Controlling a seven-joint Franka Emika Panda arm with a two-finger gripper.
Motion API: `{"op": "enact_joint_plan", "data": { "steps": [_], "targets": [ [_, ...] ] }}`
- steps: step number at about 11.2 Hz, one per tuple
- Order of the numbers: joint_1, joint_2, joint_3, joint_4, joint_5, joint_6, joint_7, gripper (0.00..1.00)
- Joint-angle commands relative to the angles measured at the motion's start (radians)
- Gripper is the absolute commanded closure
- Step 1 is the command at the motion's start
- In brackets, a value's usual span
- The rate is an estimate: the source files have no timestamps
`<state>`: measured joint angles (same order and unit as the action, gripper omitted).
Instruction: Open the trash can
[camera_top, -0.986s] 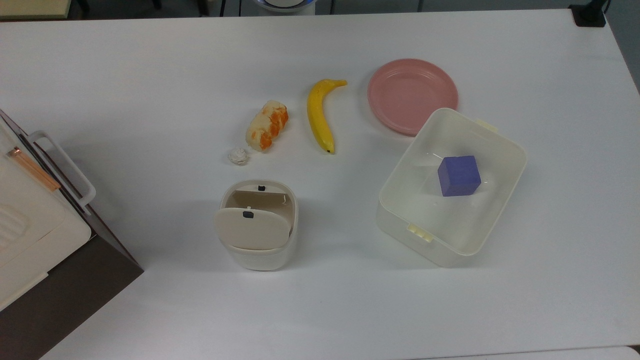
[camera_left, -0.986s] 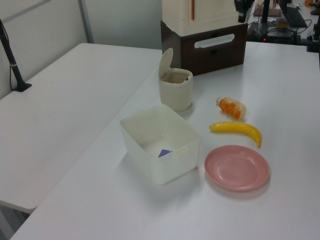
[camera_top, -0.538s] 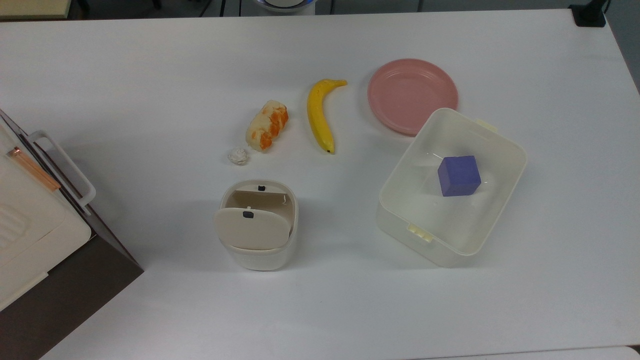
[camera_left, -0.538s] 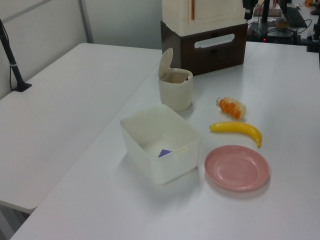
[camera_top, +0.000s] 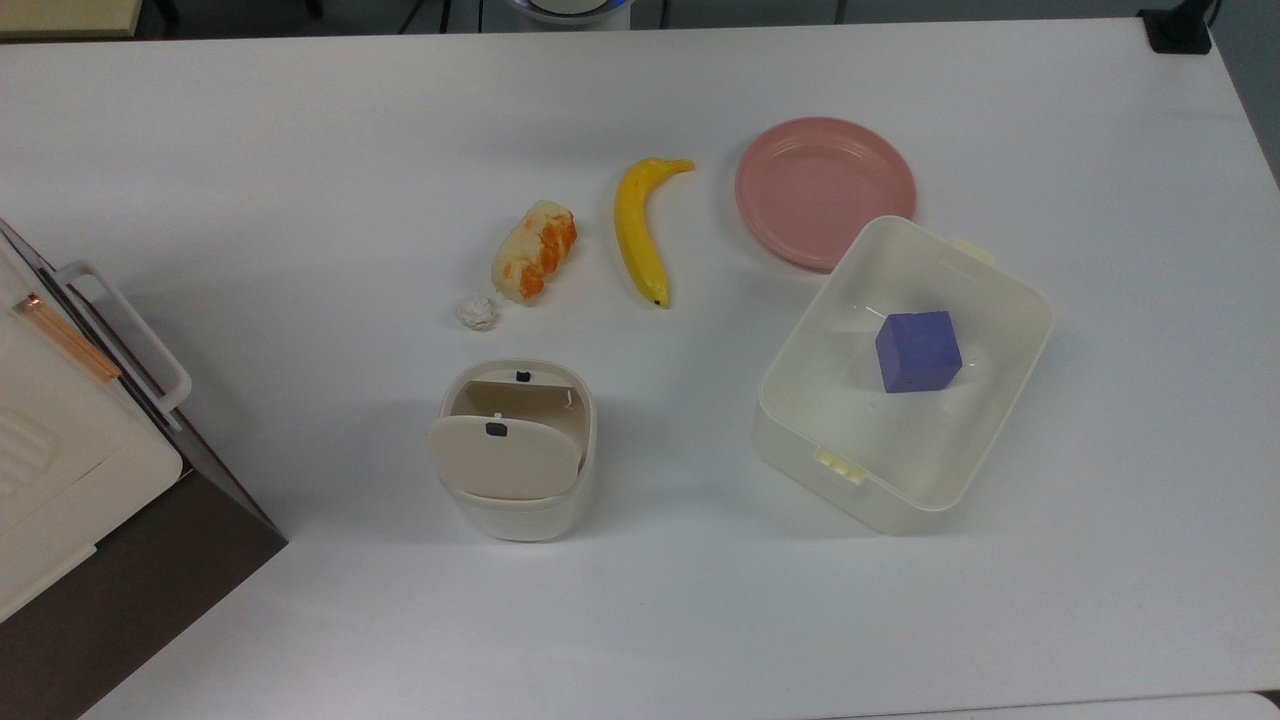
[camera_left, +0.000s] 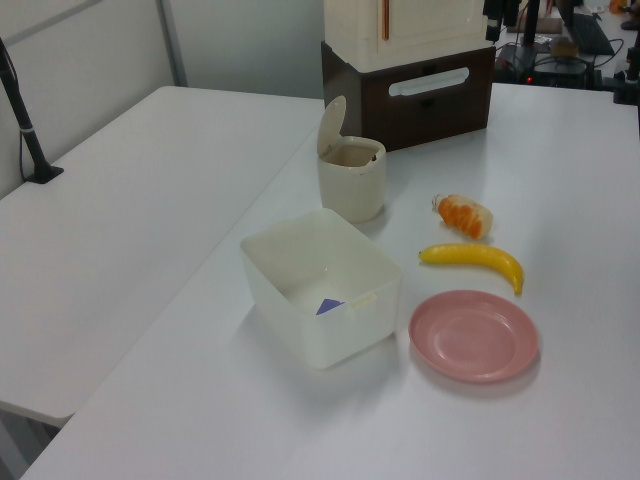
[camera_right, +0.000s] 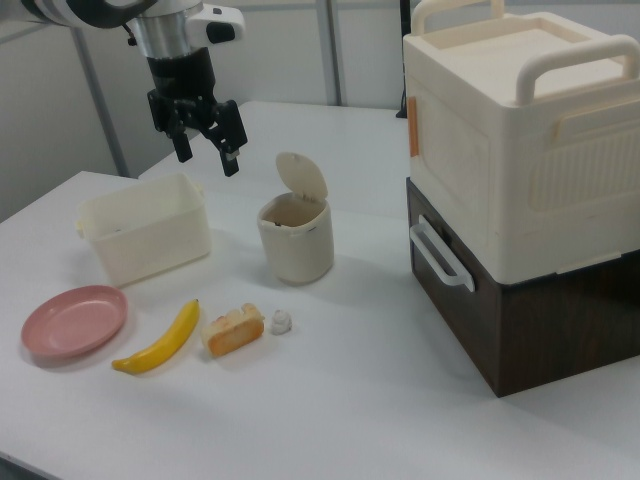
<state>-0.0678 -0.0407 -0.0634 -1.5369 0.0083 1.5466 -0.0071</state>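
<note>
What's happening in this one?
The trash can stands with its lid swung up, so it is already open. The gripper hangs in the air above the table, fingers apart and holding nothing. A banana, a pink plate and a tub with a purple cube sit untouched.

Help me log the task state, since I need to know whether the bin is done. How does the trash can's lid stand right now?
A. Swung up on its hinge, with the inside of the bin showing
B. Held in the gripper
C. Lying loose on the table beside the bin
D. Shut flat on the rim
A: the lid stands raised above the trash can, whose inside shows, while the gripper hangs apart from it, open and empty.
</note>
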Motion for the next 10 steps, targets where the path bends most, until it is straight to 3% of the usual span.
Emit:
{"op": "enact_joint_plan", "data": {
  "steps": [1, 10],
  "targets": [
    [0.014, -0.030, -0.004, -0.028, 0.021, -0.008, 0.001, 0.00],
    [0.056, -0.027, -0.003, -0.048, -0.004, -0.011, -0.040, 0.00]
  ]
}}
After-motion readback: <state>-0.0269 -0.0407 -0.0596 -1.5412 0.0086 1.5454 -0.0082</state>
